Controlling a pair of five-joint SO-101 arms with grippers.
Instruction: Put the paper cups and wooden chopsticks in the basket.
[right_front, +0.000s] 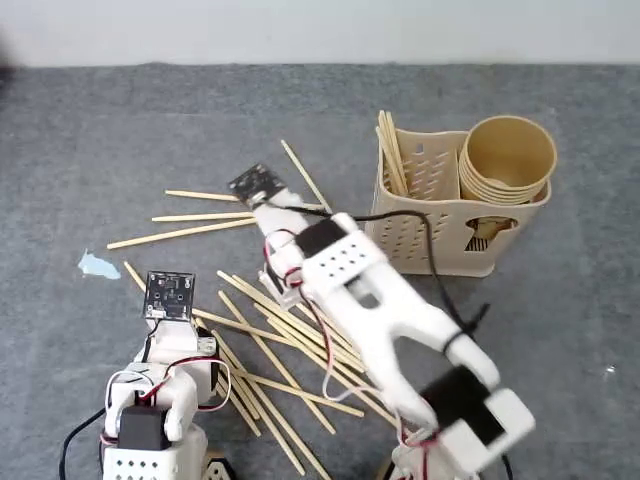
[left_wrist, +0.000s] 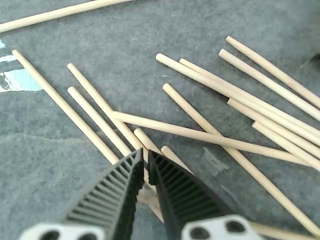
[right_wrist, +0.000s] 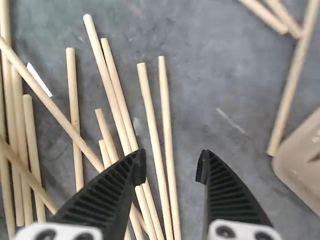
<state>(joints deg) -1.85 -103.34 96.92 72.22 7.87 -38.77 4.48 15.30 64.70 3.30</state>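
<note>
Over the scattered chopsticks (right_wrist: 149, 115), right gripper (right_wrist: 171, 162) is part open; left gripper (left_wrist: 145, 155) is pinched closed

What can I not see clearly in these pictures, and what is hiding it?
- High view: the right arm covers many loose chopsticks, so no count.
- High view: the paper cups are nested; the basket wall hides their number.
- Left wrist view: the blue scrap is cut by the edge.

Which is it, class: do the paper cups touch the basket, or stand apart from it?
Touching. The high view shows the paper cups stacked inside the basket, sides against its rim.
</note>
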